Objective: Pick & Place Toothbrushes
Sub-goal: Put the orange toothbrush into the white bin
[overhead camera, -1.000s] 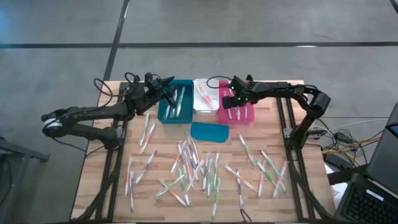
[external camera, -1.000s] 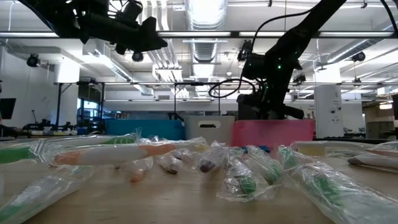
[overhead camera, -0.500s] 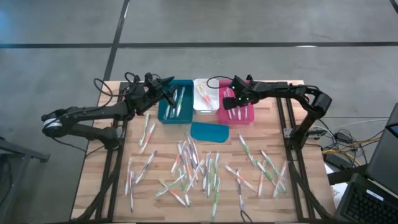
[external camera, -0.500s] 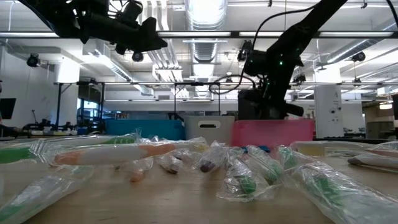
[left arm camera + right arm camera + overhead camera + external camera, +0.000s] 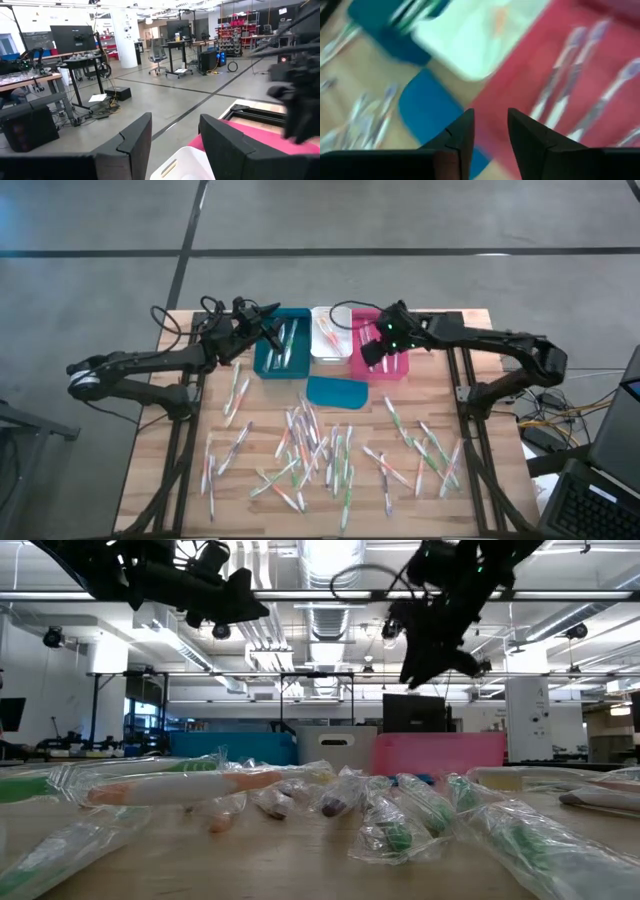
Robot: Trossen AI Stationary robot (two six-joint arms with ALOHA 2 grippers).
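Many wrapped toothbrushes [image 5: 310, 445] lie scattered on the wooden table's near half. A few more lie in the teal bin [image 5: 282, 342], the white bin [image 5: 328, 333] and the pink bin [image 5: 388, 355] at the far edge. My right gripper [image 5: 490, 125] hangs open above the pink bin's near left corner, slanting down, with nothing between its fingers. Pink-accented toothbrushes [image 5: 585, 95] lie on the bin floor below it. My left gripper [image 5: 272, 313] waits open and about level, high over the teal bin's far left corner, also bare [image 5: 175, 135].
A flat teal lid [image 5: 337, 391] lies on the table just in front of the bins. In the low view both grippers [image 5: 250, 608] [image 5: 420, 670] stand well above the bin rims. Black frame rails [image 5: 462, 390] run along the table's sides.
My right gripper has risen out of the pink bin to well above its rim and drawn a little toward the table's near edge, rolling as it went. The toothbrushes in the pink bin stay lying there.
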